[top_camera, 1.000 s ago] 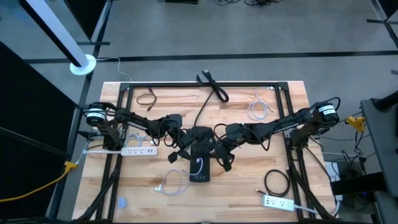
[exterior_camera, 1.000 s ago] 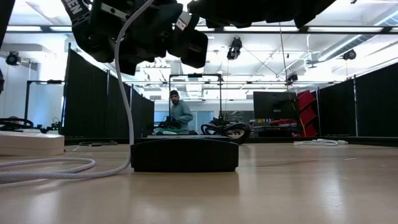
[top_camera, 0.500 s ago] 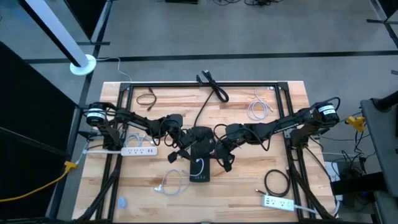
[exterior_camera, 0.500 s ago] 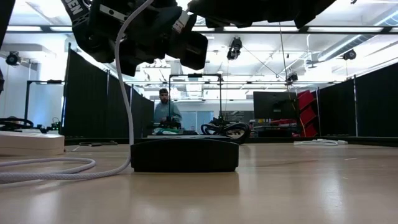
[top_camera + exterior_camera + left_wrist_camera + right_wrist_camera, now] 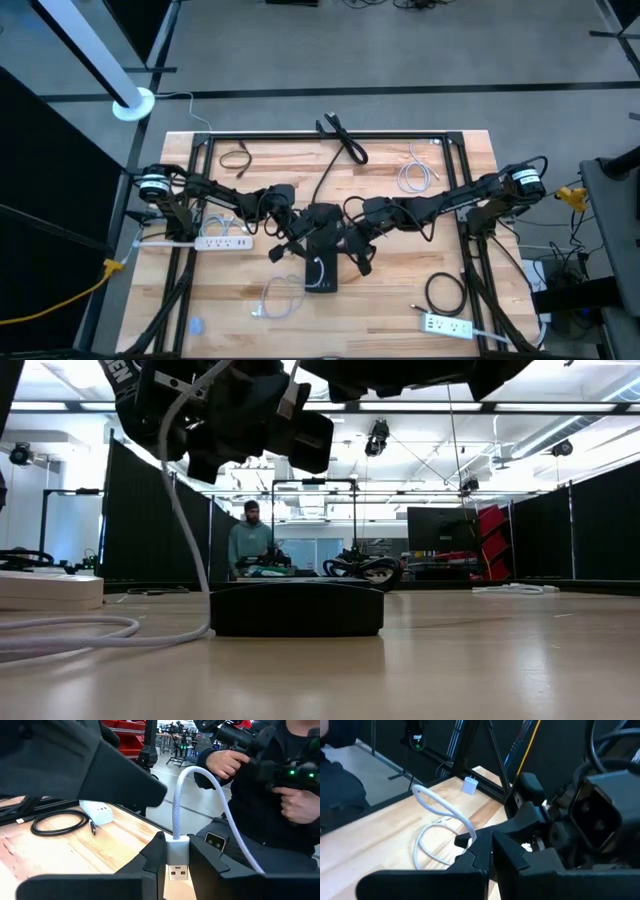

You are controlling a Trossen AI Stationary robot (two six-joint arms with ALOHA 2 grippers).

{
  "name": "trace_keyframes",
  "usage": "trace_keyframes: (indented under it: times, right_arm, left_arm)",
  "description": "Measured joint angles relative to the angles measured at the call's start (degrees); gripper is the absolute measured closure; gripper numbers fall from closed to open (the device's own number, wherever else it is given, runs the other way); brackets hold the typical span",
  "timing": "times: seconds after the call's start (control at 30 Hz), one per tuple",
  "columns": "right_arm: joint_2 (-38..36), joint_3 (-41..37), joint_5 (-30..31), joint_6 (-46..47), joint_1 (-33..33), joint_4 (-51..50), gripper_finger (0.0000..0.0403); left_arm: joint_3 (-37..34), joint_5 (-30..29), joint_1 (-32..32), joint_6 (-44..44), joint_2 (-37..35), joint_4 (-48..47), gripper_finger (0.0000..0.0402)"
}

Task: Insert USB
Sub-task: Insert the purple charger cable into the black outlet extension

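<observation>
While pinched, USB plug [image 5: 176,866] sits between left pincer [image 5: 172,862] fingers.

Pwr strip [image 5: 223,242], coiled blk cable [image 5: 445,293].

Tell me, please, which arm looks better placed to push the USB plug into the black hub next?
The left. Its gripper is shut on the white USB plug, metal tip exposed, beside the black hub. The right gripper holds no plug and looks likelier to steady the hub.
</observation>
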Motion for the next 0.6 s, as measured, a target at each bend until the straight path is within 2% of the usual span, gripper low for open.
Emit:
trace_keyframes:
  times: [0.13,0.27,0.37,0.53,0.6]
  right_arm:
    - [0.0,0.4,1.6,4.5,0.0,-0.9,0.0402]
    - [-0.7,1.0,6.4,9.7,0.3,-4.8,0.0389]
    - [-2.2,1.8,9.4,12.1,0.9,-11.8,0.0356]
    - [-6.5,2.6,9.6,14.6,1.8,-21.4,0.0289]
    - [-8.4,2.6,11.6,16.5,2.3,-23.4,0.027]
  left_arm:
    - [0.0,-0.3,0.8,0.0,0.0,-0.4,0.0348]
    - [0.0,-4.2,2.2,0.3,-0.2,-3.3,0.0348]
    - [0.0,-6.2,3.1,1.6,-1.0,-6.6,0.0348]
    - [-0.1,-7.4,3.3,5.1,-2.4,-11.1,0.0348]
    - [-0.1,-8.4,3.3,6.0,-3.1,-12.1,0.0348]
